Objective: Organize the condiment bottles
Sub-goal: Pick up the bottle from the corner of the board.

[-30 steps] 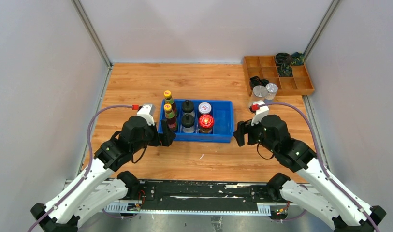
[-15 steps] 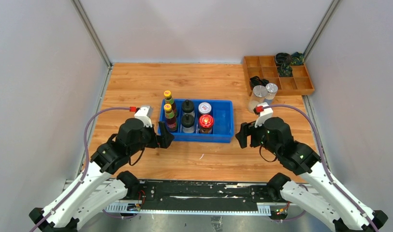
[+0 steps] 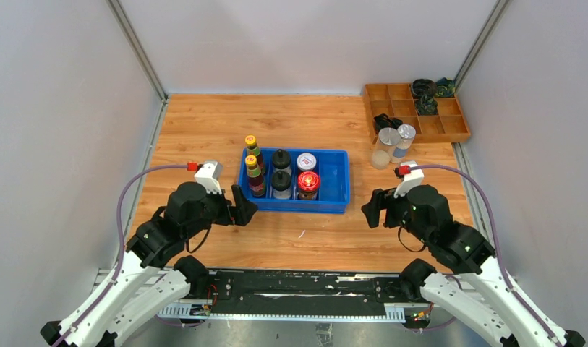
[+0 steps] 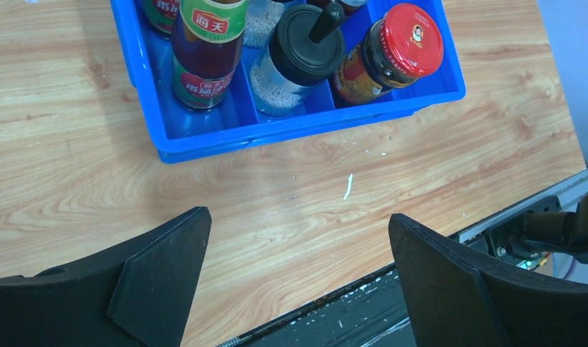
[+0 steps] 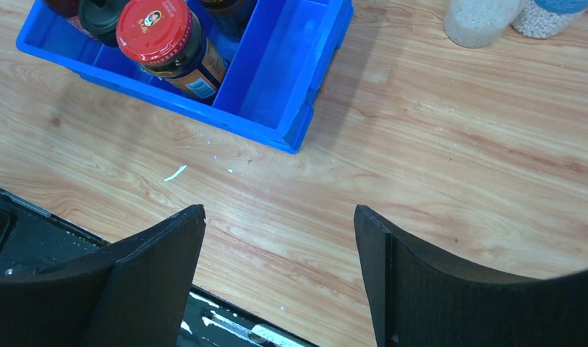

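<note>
**Top external view: both claws wide, empty**

Left gripper (image 4: 298,218) and right gripper (image 5: 278,211) hang spread apart over bare table (image 3: 204,123), near side of the blue bin (image 3: 338,182). Inside it: sauce bottles (image 3: 252,163), shakers (image 3: 280,178), red-lidded jar (image 3: 308,181), white-lidded jar (image 3: 306,161). The silver-lidded jars (image 3: 388,137) stand outside, just beside the wooden tray (image 3: 450,123).
</note>
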You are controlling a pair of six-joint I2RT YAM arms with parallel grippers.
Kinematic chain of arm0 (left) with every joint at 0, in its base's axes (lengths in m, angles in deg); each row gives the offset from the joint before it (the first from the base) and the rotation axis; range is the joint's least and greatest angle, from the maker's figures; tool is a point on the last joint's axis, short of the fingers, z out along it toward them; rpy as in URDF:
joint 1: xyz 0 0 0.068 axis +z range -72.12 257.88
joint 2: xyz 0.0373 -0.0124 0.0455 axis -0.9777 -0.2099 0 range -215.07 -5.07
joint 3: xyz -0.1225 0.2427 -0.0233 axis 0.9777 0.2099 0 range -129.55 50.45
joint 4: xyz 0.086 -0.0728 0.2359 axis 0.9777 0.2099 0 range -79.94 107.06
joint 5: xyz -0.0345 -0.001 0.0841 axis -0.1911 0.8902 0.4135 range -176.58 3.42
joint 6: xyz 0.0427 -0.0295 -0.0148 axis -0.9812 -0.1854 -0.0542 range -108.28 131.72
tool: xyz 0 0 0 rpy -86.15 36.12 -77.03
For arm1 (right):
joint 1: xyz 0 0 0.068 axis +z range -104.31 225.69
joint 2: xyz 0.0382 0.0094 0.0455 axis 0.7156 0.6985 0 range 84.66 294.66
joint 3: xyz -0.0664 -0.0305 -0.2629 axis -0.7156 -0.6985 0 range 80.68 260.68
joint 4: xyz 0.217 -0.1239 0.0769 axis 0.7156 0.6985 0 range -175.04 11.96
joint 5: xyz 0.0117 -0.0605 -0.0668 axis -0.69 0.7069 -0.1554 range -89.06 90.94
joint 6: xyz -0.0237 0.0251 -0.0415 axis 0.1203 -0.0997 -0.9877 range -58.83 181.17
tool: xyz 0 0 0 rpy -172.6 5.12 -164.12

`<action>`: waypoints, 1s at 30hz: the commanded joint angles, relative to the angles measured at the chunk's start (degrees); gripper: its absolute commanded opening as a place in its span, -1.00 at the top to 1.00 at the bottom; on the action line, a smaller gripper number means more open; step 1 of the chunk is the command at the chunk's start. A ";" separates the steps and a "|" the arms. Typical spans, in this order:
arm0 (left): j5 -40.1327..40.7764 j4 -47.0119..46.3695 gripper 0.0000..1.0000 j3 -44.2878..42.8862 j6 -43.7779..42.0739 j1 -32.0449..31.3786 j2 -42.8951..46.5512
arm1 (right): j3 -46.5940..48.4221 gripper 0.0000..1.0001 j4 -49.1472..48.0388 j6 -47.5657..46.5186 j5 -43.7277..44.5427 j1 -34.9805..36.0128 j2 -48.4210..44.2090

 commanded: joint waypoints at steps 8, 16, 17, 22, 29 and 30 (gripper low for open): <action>1.50 -0.60 -1.00 -2.85 0.00 -0.43 -2.37 | 0.09 -0.62 -0.86 5.54 -5.99 0.50 3.21; 1.41 -4.36 -1.00 -3.41 0.12 -0.38 -7.00 | 0.64 -0.63 0.36 7.33 -8.36 0.51 5.06; 1.09 -4.49 -1.00 -3.74 -0.15 -0.38 -7.58 | 0.64 -0.63 0.66 7.70 -8.36 0.52 4.98; -0.15 -5.71 -1.00 -3.92 -1.76 -0.38 -9.07 | -1.63 -0.63 0.41 9.99 -7.73 0.48 1.67; -1.55 -5.87 -1.00 -2.41 -2.78 -0.38 -7.31 | -1.30 -0.63 1.30 9.97 -5.81 0.47 -1.58; -1.38 -5.59 -1.00 -1.89 -2.67 -0.43 -6.49 | -1.00 -0.63 1.59 9.72 -5.71 0.48 -1.59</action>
